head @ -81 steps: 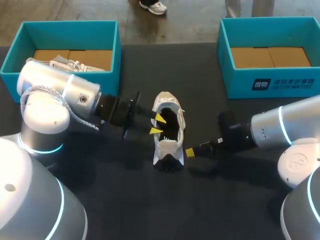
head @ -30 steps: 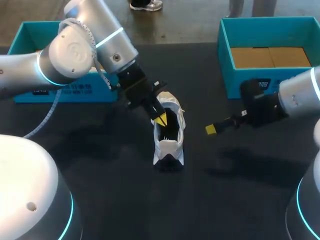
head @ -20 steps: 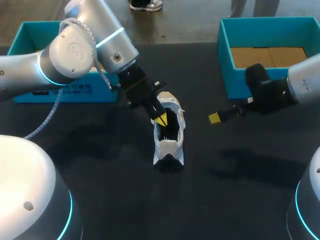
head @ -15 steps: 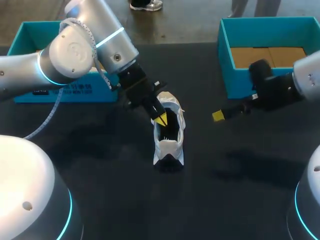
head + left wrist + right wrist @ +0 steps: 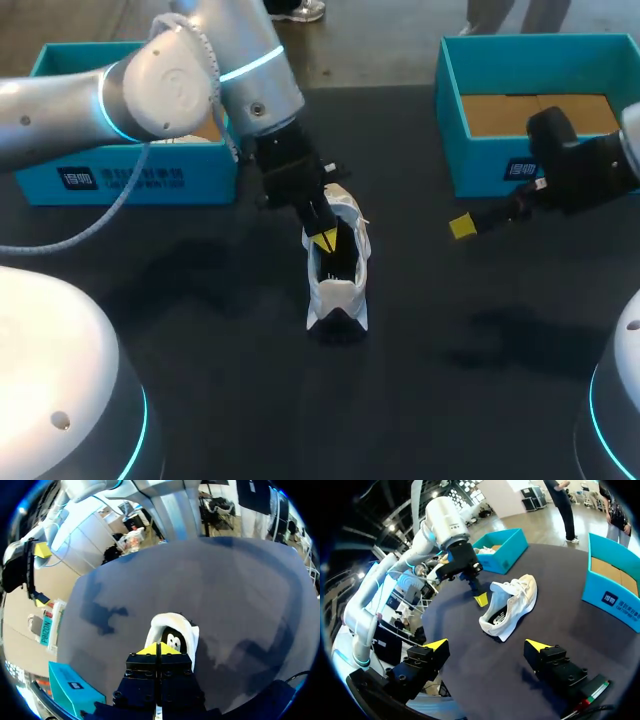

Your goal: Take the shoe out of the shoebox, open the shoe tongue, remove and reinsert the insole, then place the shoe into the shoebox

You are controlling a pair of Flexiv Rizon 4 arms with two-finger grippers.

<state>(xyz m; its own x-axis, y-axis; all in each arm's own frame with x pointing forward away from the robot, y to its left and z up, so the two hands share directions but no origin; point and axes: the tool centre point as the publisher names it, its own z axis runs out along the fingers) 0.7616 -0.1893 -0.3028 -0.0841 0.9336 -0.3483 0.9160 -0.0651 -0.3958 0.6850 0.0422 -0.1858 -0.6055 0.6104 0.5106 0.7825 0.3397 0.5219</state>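
A white shoe (image 5: pixel 337 285) stands on the black table, its opening showing the black insole (image 5: pixel 342 258). My left gripper (image 5: pixel 324 238) hangs shut, its yellow tips together just over the shoe's opening, with nothing seen between them. In the left wrist view the gripper (image 5: pixel 158 650) points down at the shoe (image 5: pixel 187 632) and insole (image 5: pixel 172 641). My right gripper (image 5: pixel 463 226) is to the right of the shoe, well apart from it. From its own wrist it stands wide open and empty (image 5: pixel 487 645), with the shoe (image 5: pixel 512 605) and the left gripper (image 5: pixel 480 600) ahead.
A teal shoebox (image 5: pixel 140 172) stands at the back left behind my left arm, with something white inside it (image 5: pixel 485 551). A second teal shoebox (image 5: pixel 490 165) with a cardboard floor stands at the back right, close to my right arm.
My right gripper has drawn away from the shoe, rightward and back toward the right box. My left arm has shifted a little while its shut tips stay over the shoe's opening.
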